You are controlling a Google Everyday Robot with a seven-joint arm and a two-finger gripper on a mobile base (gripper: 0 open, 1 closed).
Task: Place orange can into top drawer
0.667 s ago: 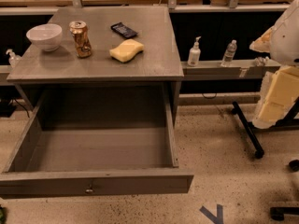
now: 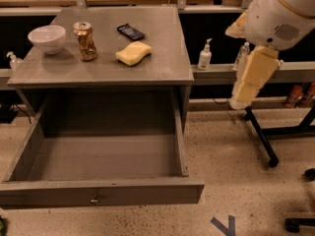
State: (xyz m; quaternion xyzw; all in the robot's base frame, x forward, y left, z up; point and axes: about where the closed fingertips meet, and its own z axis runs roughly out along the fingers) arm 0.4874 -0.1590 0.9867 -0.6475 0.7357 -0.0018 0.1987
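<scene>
- The top drawer (image 2: pixel 101 157) stands pulled fully out below the bench (image 2: pixel 165 65), its floor bare between low side walls, with the knob (image 2: pixel 94 198) on the front panel.
- The orange can (image 2: pixel 85 42) stands upright on the bench top's left part, near the white bowl (image 2: pixel 47 38) and well back from the front edge.
- A yellow sponge (image 2: pixel 133 52) lies to the can's right.
- The arm (image 2: pixel 253 75) hangs right of the bench, apart from it.
- The gripper is in frame, fully open.
</scene>
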